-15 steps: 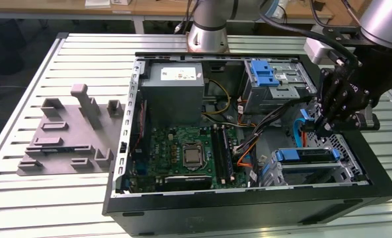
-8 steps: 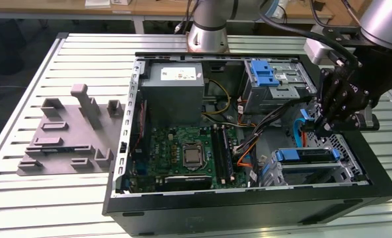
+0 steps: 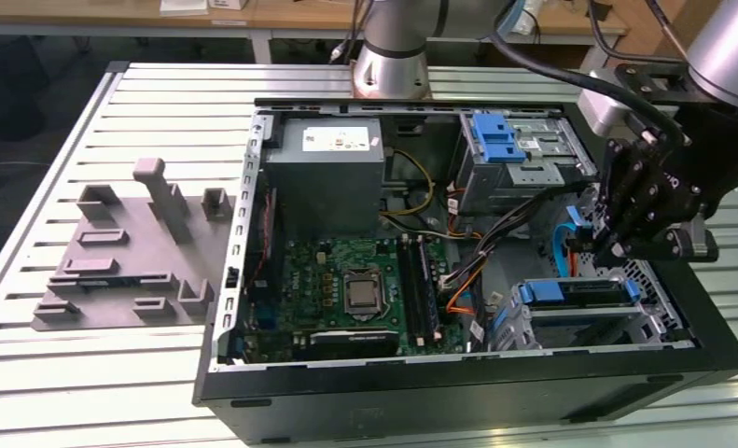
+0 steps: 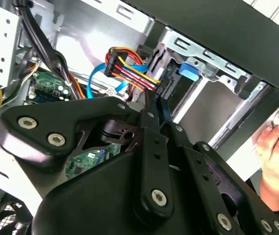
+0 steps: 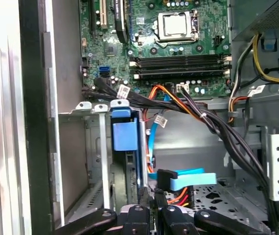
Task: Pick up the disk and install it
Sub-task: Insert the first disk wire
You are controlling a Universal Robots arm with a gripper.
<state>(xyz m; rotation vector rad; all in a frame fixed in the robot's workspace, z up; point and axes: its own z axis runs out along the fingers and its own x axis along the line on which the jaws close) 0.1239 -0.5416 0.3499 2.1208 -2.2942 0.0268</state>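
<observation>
Slatted metal counter (image 3: 157, 373) carries an open computer case (image 3: 468, 373), the claw (image 3: 636, 245) lowered inside it, fingers seemingly closed on something small. Just beneath the claw, the disk (image 3: 577, 294) sits upright in its drive cage (image 5: 93, 161); beyond lie the motherboard (image 3: 350, 289) and a grey power-supply box (image 3: 325, 168).

An open computer case (image 3: 468, 373) lies on the slatted table (image 3: 157, 103). A grey plastic fixture (image 3: 126, 257) sits beside it, toward the exterior view's left.
</observation>
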